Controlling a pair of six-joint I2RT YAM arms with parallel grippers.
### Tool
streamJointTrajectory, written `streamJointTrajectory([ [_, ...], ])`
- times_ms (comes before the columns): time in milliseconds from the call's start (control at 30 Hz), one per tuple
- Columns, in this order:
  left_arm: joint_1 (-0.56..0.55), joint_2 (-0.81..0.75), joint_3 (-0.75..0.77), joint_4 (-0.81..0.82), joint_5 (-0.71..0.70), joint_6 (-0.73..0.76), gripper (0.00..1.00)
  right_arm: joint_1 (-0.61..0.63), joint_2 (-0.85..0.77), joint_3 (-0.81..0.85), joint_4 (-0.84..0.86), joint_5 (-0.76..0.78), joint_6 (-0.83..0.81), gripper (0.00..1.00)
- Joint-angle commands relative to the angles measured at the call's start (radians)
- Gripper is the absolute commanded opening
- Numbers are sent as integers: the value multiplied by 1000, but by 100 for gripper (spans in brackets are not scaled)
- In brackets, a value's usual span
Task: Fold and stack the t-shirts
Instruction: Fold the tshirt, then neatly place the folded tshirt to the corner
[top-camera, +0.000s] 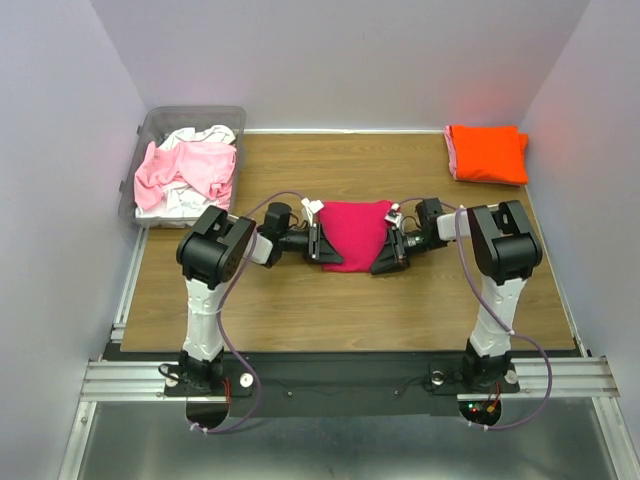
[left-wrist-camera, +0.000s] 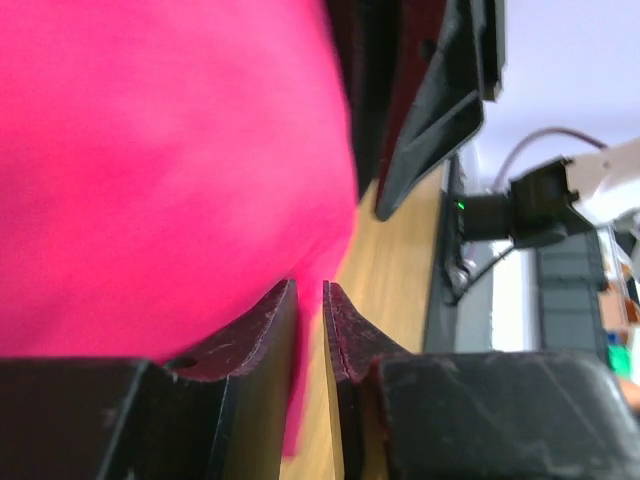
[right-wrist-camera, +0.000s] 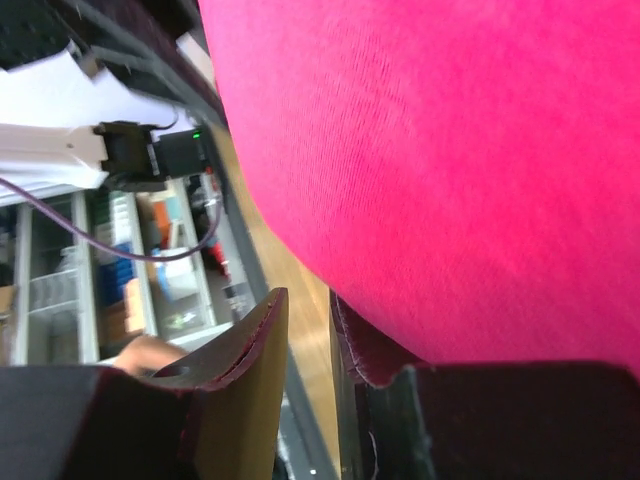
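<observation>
The deep magenta t-shirt (top-camera: 352, 232) lies folded into a small rectangle at mid-table, with a gripper at each near corner. My left gripper (top-camera: 320, 243) sits at its left side; in the left wrist view its jaws (left-wrist-camera: 310, 285) are almost together, with a thin edge of magenta cloth (left-wrist-camera: 150, 150) in the narrow gap. My right gripper (top-camera: 388, 255) is at the right corner. Its jaws (right-wrist-camera: 308, 295) stand slightly apart with only wood showing between them, and the shirt (right-wrist-camera: 450, 150) drapes over one finger. A folded orange t-shirt (top-camera: 487, 153) rests at the back right.
A clear plastic bin (top-camera: 150, 125) at the back left holds crumpled pale pink (top-camera: 185, 170) and white (top-camera: 205, 133) shirts. Walls close in the table on three sides. Bare wood (top-camera: 350, 310) stretches between the magenta shirt and the arm bases.
</observation>
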Motion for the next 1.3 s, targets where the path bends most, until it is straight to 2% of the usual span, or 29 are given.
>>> streamJointTrajectory([
  [0,41,-52,-45,-46,-16,61,29,-24,-72,-2,-20,55,-51,29],
  [133,39,-216,-74,-112,45,144,32,-23,-249,31,-105,29,-78,32],
  [200,30,-327,-46,-258,38,286,35,-30,-382,31,-113,66,-74,35],
  [267,-8,-396,-2,-396,-46,436,38,-43,-459,21,-113,110,-57,38],
  [300,-30,-449,50,-522,-158,584,41,-47,-520,7,-113,171,-42,45],
  [367,-118,-488,90,-606,-259,708,45,-69,-571,-12,-110,237,-26,50],
  [400,-146,-502,125,-655,-309,807,50,-76,-603,-19,-107,303,-17,56],
  [433,-178,-497,145,-682,-415,841,51,-87,-614,-24,-107,332,3,58],
  [467,-221,-474,165,-714,-454,875,53,-122,-622,-36,-104,363,18,64],
  [500,-244,-465,190,-719,-490,901,54,-145,-626,-41,-98,407,32,67],
  [533,-266,-456,199,-719,-552,949,54,-203,-634,-45,-95,426,56,68],
  [633,-381,-407,234,-717,-655,1042,56,-271,-625,-61,-81,484,107,68],
  [667,-416,-373,242,-716,-730,1113,56,-305,-617,-65,-80,492,136,69],
  [700,-465,-355,256,-712,-769,1150,57,-314,-611,-71,-74,495,150,69],
  [833,-543,-269,284,-682,-912,1274,58,-331,-579,-75,-58,497,196,69],
  [1133,-574,-131,327,-617,-999,1397,57,-333,-533,-98,-22,446,211,69],
  [1267,-574,-86,337,-610,-1013,1412,52,-331,-528,-133,18,426,233,70],
])
